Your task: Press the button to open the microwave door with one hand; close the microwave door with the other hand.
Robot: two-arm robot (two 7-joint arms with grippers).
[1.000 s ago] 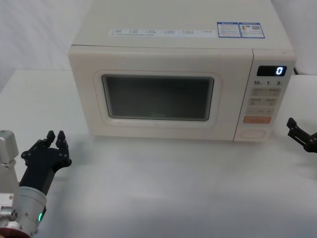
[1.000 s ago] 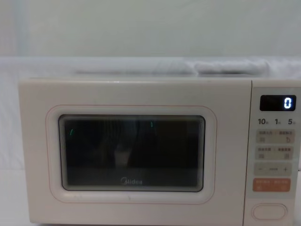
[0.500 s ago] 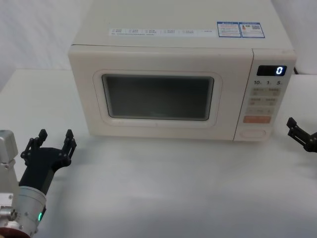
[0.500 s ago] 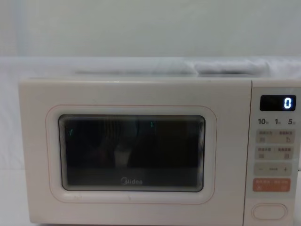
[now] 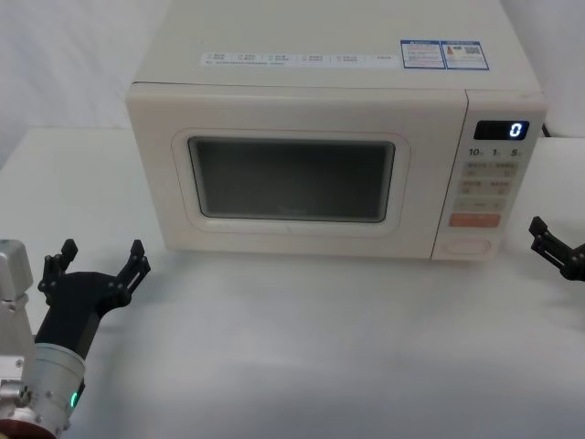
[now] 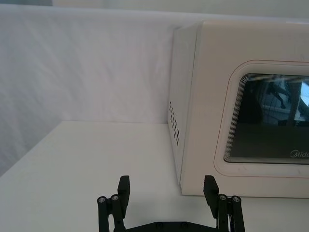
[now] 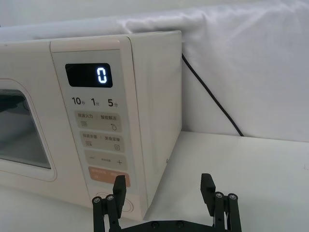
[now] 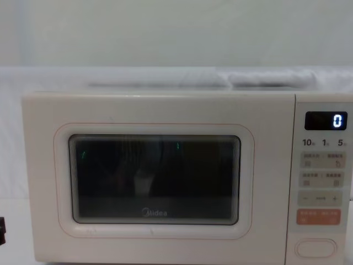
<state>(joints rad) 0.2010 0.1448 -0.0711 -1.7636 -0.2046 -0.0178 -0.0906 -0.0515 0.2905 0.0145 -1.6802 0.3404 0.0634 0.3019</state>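
Observation:
The cream microwave door [image 5: 292, 174] [image 8: 154, 176] [image 6: 270, 121] with its dark window is closed flush with the oven. The button [image 5: 466, 245] [image 8: 315, 248] is the large cream oblong at the bottom of the control panel; in the right wrist view it is mostly hidden behind a finger. My left gripper [image 5: 99, 262] [image 6: 166, 188] is held open above the table in front of the oven's left corner, holding nothing. My right gripper [image 5: 551, 240] [image 7: 164, 188] is open to the right of the panel, empty, near the oven's front right corner.
The microwave stands on a white table [image 5: 320, 347] against a white cloth backdrop. A black power cable [image 7: 212, 96] runs down behind the oven's right side. An orange key [image 8: 318, 217] sits just above the button. The display [image 5: 501, 130] reads 0.
My left gripper's fingers have spread from nearly shut to wide open, in place. The right gripper, the door and the display are unchanged.

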